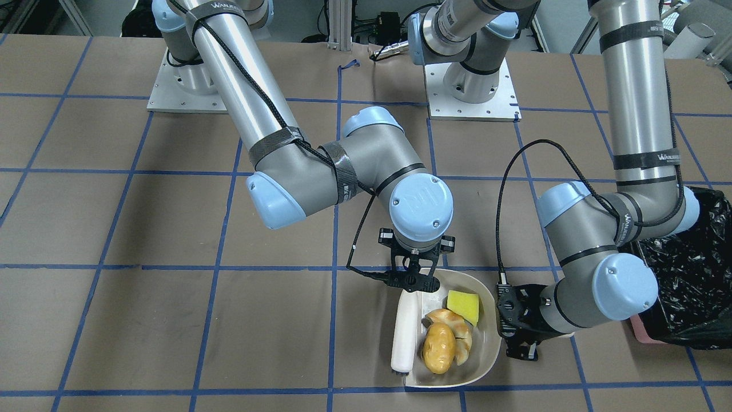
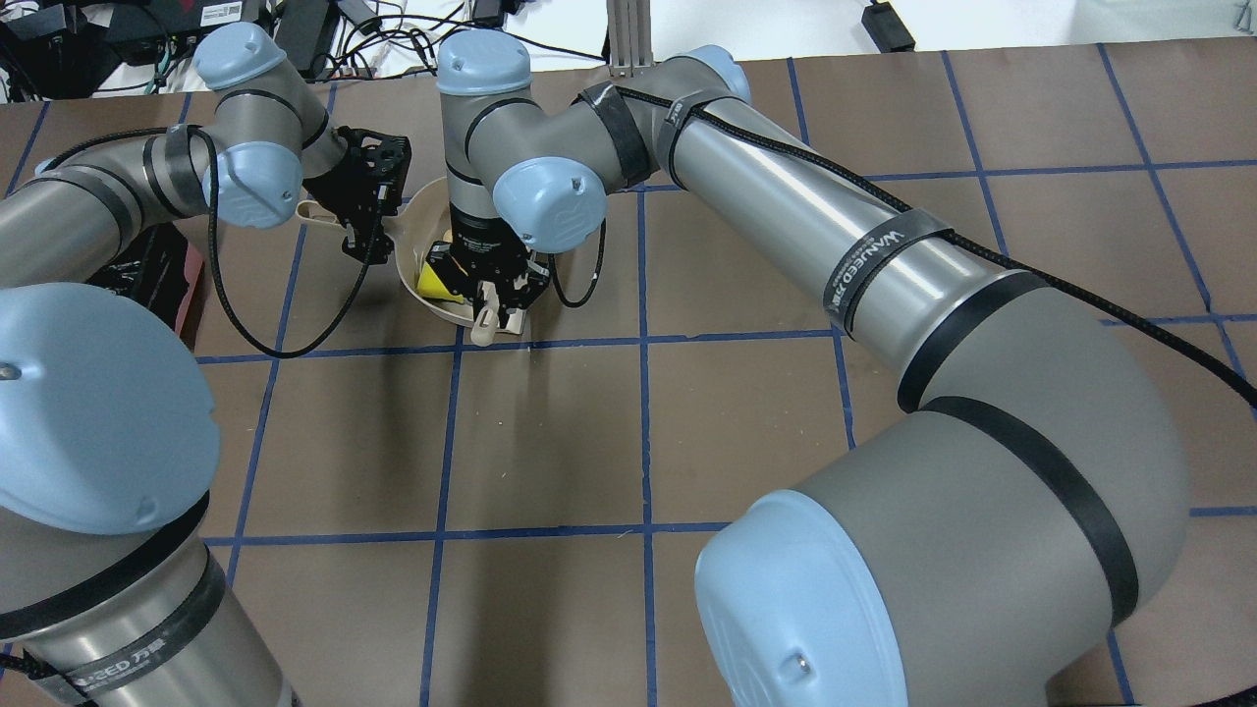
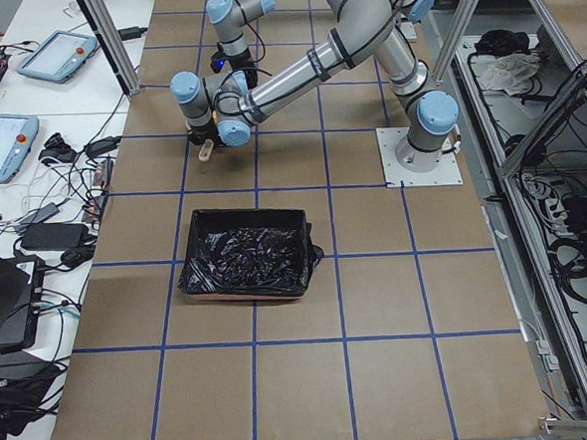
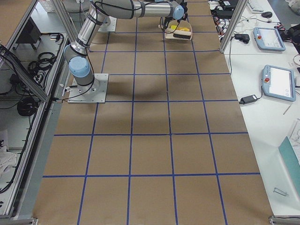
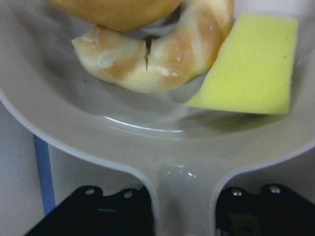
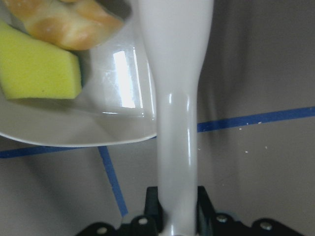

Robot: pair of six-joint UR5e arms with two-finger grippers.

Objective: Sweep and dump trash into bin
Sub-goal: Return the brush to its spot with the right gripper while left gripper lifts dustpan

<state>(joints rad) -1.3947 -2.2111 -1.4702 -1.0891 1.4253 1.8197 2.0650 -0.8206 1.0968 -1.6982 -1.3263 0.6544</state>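
The cream-white dustpan (image 1: pixel 481 355) lies on the table and holds all three trash items: the yellow sponge (image 1: pixel 464 306), the tan bread piece (image 1: pixel 457 321) and the golden-brown potato lump (image 1: pixel 438 348). My left gripper (image 1: pixel 517 332) is shut on the dustpan's handle (image 5: pixel 184 196). My right gripper (image 1: pixel 413 280) is shut on the handle of a white brush (image 1: pixel 403 335), whose head rests along the pan's open side. The right wrist view shows the brush handle (image 6: pixel 177 123) beside the sponge (image 6: pixel 37 71). The pink bin with its black bag (image 1: pixel 692 274) stands beyond my left arm.
The bin (image 3: pixel 246 253) sits about one grid square from the dustpan, on my left side. Both arm bases (image 1: pixel 472 97) stand at the table's robot edge. Blue tape lines cross the brown table (image 2: pixel 550 442).
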